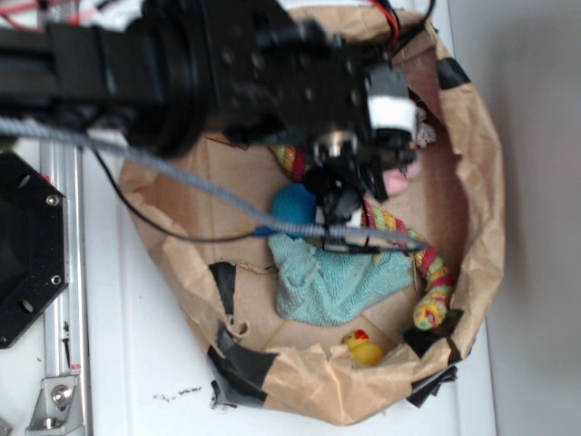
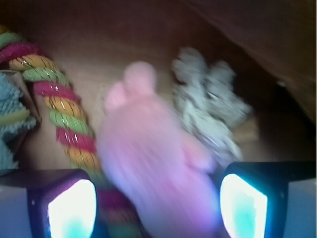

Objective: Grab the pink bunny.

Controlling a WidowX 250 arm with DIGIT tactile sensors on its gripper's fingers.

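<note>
Here, blurred pale pink fuzzy bunny

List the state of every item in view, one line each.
pink bunny: lying between the open jaws, not visibly clamped
gripper: open, straddling the bunny
braided rope: lying beside the bunny
grey-white tuft: frayed, loose
teal cloth: crumpled
yellow duck: upright
</note>
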